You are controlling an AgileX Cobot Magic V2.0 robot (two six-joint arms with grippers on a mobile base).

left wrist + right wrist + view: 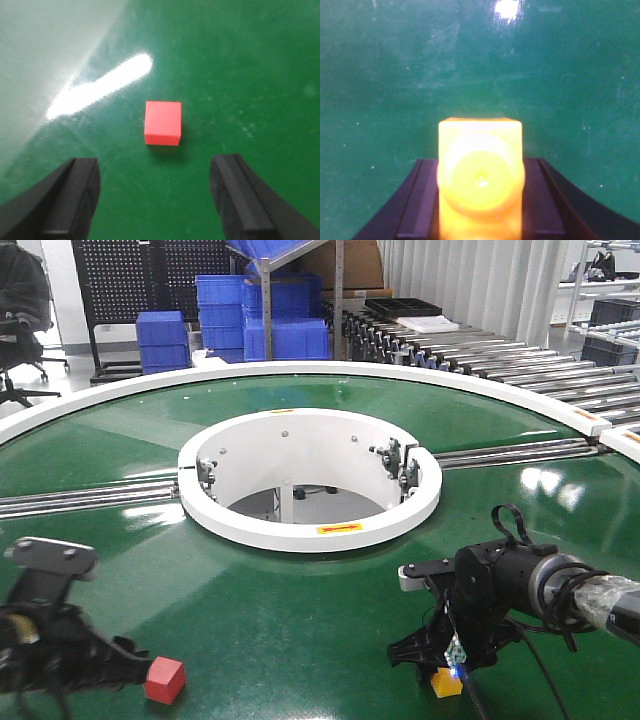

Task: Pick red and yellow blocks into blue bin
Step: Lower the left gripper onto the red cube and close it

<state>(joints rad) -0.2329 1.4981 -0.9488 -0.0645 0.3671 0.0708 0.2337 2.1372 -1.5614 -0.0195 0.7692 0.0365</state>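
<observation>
The small red cube (pixel 165 680) (pixel 163 123) lies on the green table near the front left. My left gripper (pixel 125 660) (pixel 155 166) is open, its fingers wide apart, and the cube sits just ahead of the tips, between their lines. The yellow block (pixel 446 684) (pixel 480 142), one round stud facing the camera, sits between the fingers of my right gripper (pixel 445 660) (pixel 481 170), which press on both its sides low over the table at the front right. No blue bin is in view on the table.
A white ring (pixel 310 532) surrounds a round opening in the table's middle, with metal rails (pixel 90 498) running left and right from it. Stacked ribbed blue crates (pixel 270 330) and a roller conveyor (pixel 500 355) stand behind the table's white edge.
</observation>
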